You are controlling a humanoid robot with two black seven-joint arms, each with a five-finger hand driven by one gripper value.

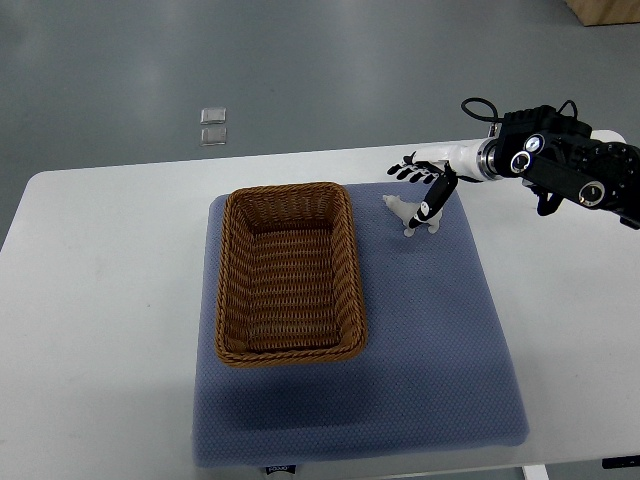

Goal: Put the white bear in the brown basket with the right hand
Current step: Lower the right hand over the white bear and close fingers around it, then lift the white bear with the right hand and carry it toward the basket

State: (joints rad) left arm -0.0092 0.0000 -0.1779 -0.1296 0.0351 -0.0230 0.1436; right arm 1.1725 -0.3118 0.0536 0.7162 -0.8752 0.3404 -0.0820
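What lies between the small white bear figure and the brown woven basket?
Only bare blue mat; the top view shows nothing between the white bear and the brown woven basket.

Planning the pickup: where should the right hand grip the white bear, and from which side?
Probably around the body of the white bear, from above and from the right. It stands small on the blue mat, head toward the brown basket, and the right hand is right over it.

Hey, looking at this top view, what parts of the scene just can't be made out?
- Small white toy bear: the right hand covers part of it; actual contact unclear.
- Brown woven wicker basket: near inner wall hidden by its rim.
- Two small clear squares on the floor: too small to identify.
- Left arm: out of view.
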